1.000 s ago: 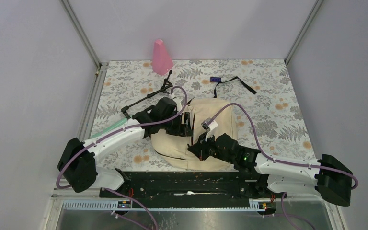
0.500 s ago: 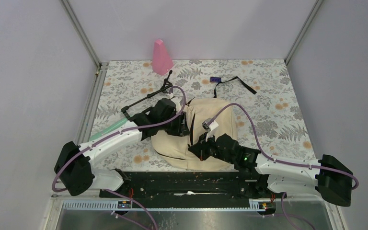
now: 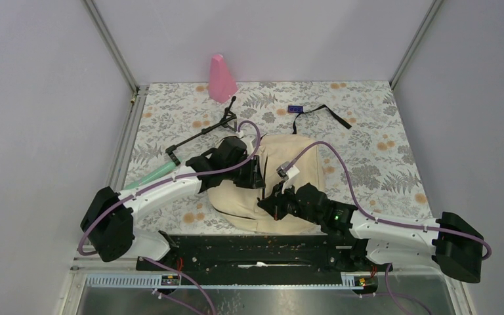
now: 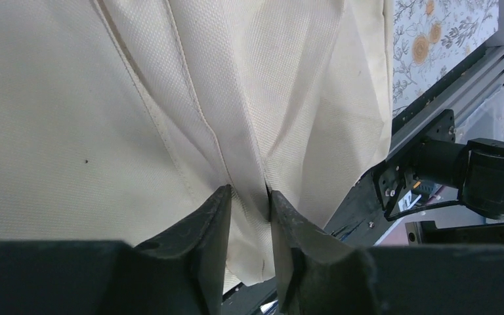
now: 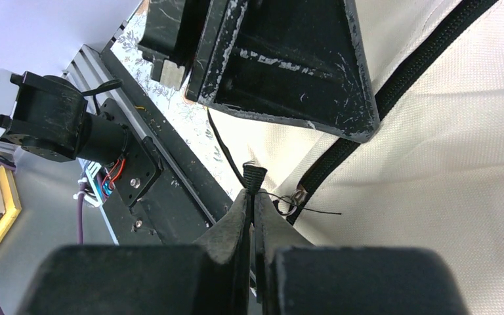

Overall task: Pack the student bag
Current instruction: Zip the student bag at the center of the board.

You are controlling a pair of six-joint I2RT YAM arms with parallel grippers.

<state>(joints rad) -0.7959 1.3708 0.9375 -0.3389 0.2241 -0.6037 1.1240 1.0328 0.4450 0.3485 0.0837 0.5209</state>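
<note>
The student bag [image 3: 300, 172], cream fabric with black zippers, lies in the middle of the table in the top view. My left gripper [image 3: 258, 174] is over the bag's middle. In the left wrist view it [image 4: 249, 200] is closing on a raised fold of the bag's cream fabric [image 4: 236, 125]. My right gripper [image 3: 275, 203] is at the bag's near left part. In the right wrist view it [image 5: 254, 197] is shut on the black zipper pull tab [image 5: 254, 176], next to the black zipper [image 5: 394, 92]. The bag's inside is hidden.
A pink cone-shaped object [image 3: 221, 77] stands at the back. A small purple item [image 3: 294, 108] with a black strap [image 3: 328, 113] lies behind the bag. A black rod [image 3: 203, 131] and a green object [image 3: 151, 175] lie left of the bag. The black base rail [image 3: 256, 248] runs along the near edge.
My left arm has shifted a little, its gripper edging right over the bag's middle and closing on the fabric. The right arm has hardly moved.
</note>
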